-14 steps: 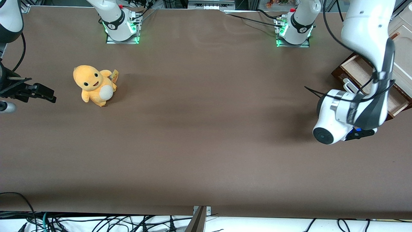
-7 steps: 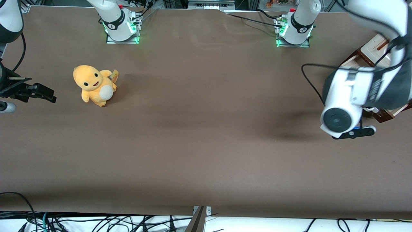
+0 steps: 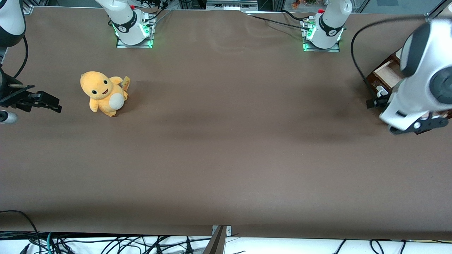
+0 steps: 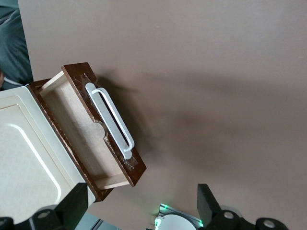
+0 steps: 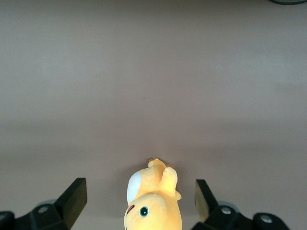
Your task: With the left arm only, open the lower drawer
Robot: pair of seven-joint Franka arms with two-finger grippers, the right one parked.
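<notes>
1. The lower drawer (image 4: 91,132), dark-brown wood with a pale inside, is seen pulled out from the cream cabinet (image 4: 26,158).
2. Its white bar handle (image 4: 111,120) is left free.
3. The gripper (image 4: 141,211) is held above the drawer, fingers (image 4: 207,203) spread, empty.

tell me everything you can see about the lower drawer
The lower drawer is a shallow dark-brown wooden box with a pale wood inside and a white bar handle across its front. It stands pulled out from under the cream cabinet top, its inside bare, at the working arm's end of the brown table. Nothing touches it: the left arm's tool hangs open above it, fingers apart, off the handle.
</notes>
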